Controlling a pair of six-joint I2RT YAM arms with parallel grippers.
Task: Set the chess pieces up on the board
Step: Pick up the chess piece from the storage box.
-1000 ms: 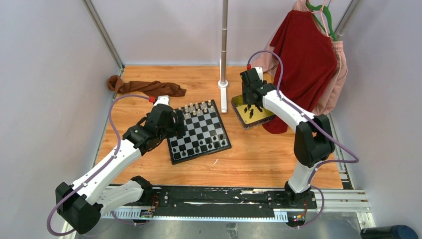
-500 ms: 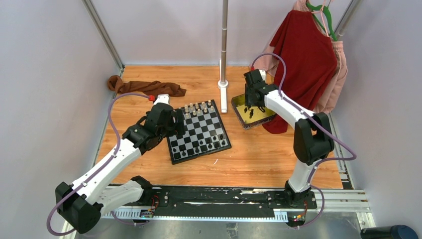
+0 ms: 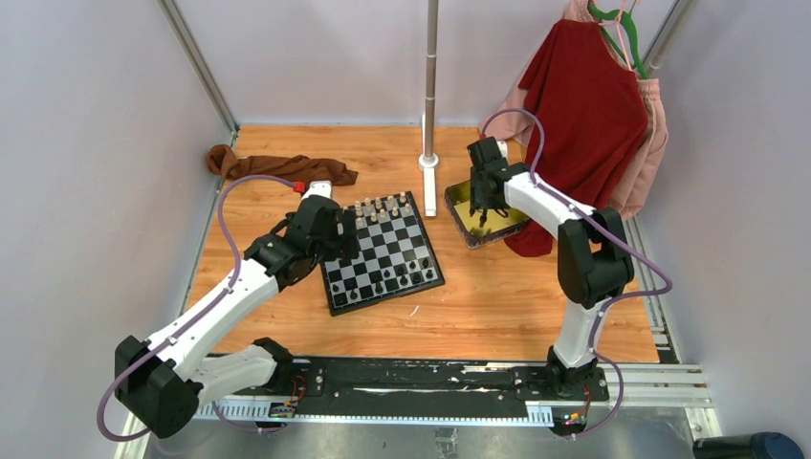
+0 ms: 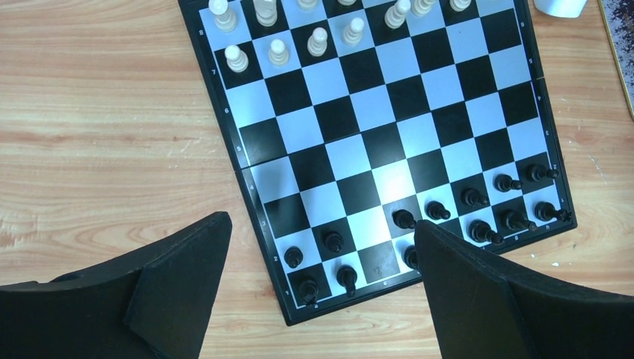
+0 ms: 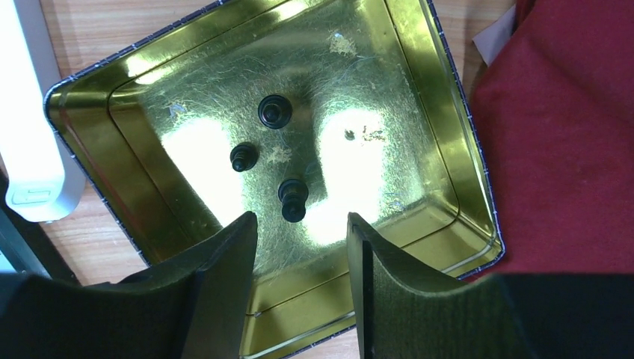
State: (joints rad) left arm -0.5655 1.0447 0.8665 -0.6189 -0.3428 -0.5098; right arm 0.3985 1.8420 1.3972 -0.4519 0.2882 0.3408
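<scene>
My right gripper [image 5: 300, 224] hangs over the gold tin [image 5: 456, 172], jaws apart, empty; a black piece [image 5: 293, 200] sits just ahead. An off-centre pinch could flick it. Left gripper [image 4: 321, 224] gapes, empty, over the board [image 4: 374, 112].

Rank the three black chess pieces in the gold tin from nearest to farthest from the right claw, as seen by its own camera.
1. Lower black piece, just ahead of the right gripper.
2. Left black piece, further in, leftward.
3. Top black piece, deepest in the gold tin.
</scene>
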